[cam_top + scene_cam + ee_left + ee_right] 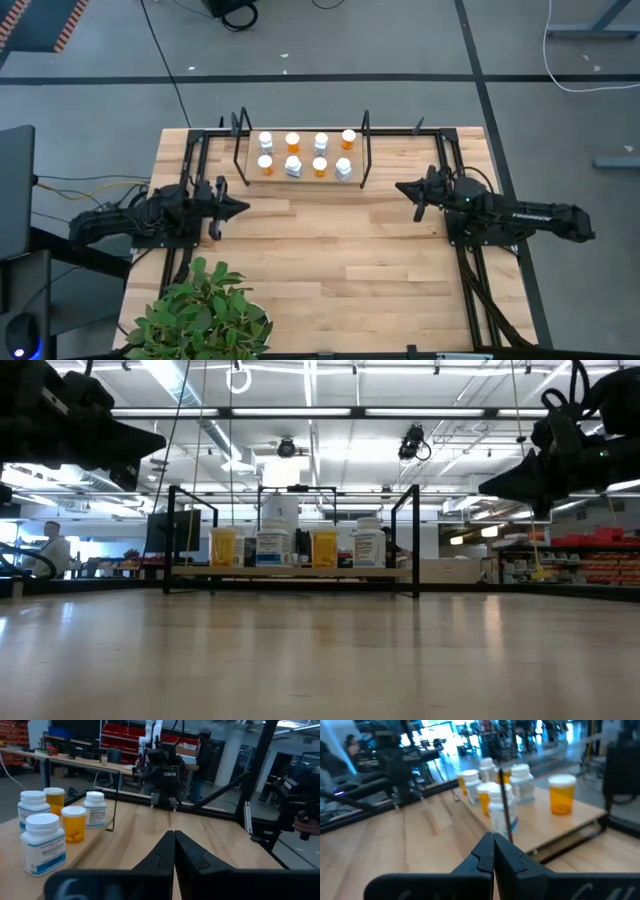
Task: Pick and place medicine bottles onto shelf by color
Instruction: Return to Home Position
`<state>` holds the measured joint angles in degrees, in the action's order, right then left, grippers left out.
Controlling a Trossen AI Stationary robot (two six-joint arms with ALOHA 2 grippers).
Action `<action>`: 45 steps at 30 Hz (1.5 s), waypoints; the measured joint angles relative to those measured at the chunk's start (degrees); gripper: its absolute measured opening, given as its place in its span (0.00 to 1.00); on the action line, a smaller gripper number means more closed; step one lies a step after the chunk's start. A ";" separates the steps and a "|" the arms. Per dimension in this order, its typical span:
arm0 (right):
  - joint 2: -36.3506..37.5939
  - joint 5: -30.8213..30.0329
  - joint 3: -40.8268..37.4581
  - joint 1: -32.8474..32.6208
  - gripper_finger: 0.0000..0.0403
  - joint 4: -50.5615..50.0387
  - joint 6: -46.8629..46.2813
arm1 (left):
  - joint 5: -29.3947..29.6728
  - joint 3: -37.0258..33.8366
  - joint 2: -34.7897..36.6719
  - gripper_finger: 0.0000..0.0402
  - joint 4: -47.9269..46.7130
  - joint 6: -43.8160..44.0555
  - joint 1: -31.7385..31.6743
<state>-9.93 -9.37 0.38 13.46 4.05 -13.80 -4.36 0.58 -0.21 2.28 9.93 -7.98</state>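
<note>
Light-wood shelf (pixel 306 153): we see it at the far middle of the table (pixel 330 250), with thin black uprights at both ends, well apart from both arms.
Shelf contents: we count eight medicine bottles (pixel 293 166), all upright with white caps, in two rows of four.
Far row: from the left arm's side we read white, orange, white, orange.
Near row: orange, white, orange, white, so every orange bottle (pixel 266 164) has a white bottle (pixel 343 168) as its neighbour.
Bottle contents: the white bodies hide theirs, and through one of the orange bodies we can see pills.
Left gripper (pixel 243 208): it hangs over the table's left side, pointing toward the middle. In its wrist view we see the fingers (pixel 162 852) pressed together with nothing between them.
Right gripper (pixel 400 186): it hangs over the right side, pointing inward, fingers (pixel 506 855) likewise closed tight and empty.
Plant (pixel 200 315): leafy green, at the near left corner.
</note>
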 joint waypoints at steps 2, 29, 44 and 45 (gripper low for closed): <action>0.25 0.00 0.00 -1.14 0.01 0.78 2.26 | 0.02 0.00 -0.25 0.02 -0.02 -0.25 0.45; 0.17 3.87 0.00 -9.65 0.01 4.69 10.55 | -0.02 -0.11 -0.13 0.07 0.42 -3.10 1.84; 0.17 3.87 0.00 -9.63 0.01 4.66 10.86 | -0.02 -0.13 -0.13 0.07 0.46 -3.10 1.84; 0.17 3.87 0.00 -9.63 0.01 4.66 10.86 | -0.02 -0.13 -0.13 0.07 0.46 -3.09 1.84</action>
<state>-9.76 -5.50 0.38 3.84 8.71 -2.94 -4.38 0.45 -0.34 2.74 6.84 -6.13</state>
